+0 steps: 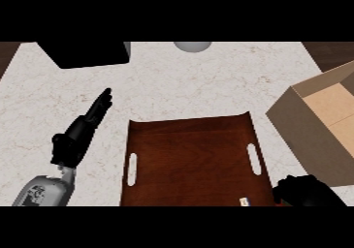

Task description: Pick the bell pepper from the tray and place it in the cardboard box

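Right hand (pixel 305 191) sat curled at tray's (pixel 190 145) near-right corner, pepper unseen, prob. hidden inside; could clip cardboard box (pixel 308 126) wall en route. Left hand (pixel 83 131) spread, resting.

The tray (pixel 194 160) is a dark reddish-brown wooden board with a raised lip and a pale slot handle along each long side. It lies flat on the desk at 6 o'clock in the view, its near end cut off by the lower edge, and its bare wood shows nearly all over. The cardboard box (pixel 319 135) stands at 3 o'clock, just beside the tray, open at the top, with grey-brown outer walls and a lighter tan inside. The bell pepper cannot be seen.
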`<action>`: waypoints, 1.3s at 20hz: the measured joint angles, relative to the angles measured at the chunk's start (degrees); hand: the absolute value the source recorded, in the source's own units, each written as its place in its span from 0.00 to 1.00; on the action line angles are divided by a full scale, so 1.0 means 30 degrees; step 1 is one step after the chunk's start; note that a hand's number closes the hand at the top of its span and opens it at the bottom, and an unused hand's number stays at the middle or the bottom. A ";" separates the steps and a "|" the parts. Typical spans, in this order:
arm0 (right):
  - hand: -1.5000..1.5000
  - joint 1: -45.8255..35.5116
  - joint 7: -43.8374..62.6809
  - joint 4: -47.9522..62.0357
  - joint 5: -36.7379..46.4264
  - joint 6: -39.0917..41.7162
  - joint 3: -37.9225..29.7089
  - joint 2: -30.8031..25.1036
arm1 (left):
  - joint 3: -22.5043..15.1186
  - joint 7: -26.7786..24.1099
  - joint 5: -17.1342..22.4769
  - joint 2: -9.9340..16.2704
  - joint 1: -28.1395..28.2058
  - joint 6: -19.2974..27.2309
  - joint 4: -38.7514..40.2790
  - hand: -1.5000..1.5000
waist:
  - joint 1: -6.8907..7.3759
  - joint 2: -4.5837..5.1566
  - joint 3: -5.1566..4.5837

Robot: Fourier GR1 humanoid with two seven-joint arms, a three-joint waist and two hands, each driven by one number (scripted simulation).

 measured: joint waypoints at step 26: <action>1.00 0.5495 -0.9111 -0.3585 -1.9549 -0.2509 -1.0295 -0.9890 | 0.0035 -0.0209 -0.0011 0.0093 0.0473 -0.0307 -0.0771 0.50 | 0.0506 0.0247 0.0038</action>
